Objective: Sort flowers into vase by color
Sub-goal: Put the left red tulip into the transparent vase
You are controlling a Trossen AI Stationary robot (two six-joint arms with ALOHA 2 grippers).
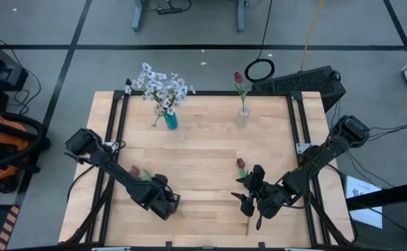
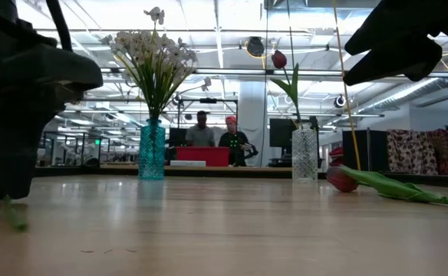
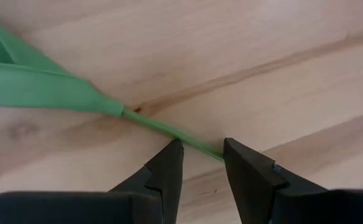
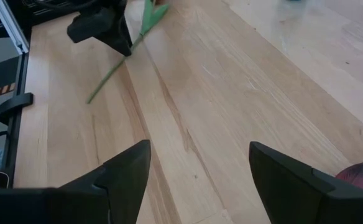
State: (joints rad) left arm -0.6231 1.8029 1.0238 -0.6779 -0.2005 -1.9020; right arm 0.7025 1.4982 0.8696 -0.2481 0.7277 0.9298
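i set the left end effector point(image 3: 201, 155) low over the near-left counter point(image 1: 203, 150), fingers narrowly parted astride the thin green stem point(image 3: 169, 130) of a red tulip point(image 1: 135, 171), not pinching yet. i'd close squarely on the stem, below the leaf. right end effector point(image 4: 199, 163) hangs wide open, empty, beside another tulip point(image 1: 242, 164) lying near-right.
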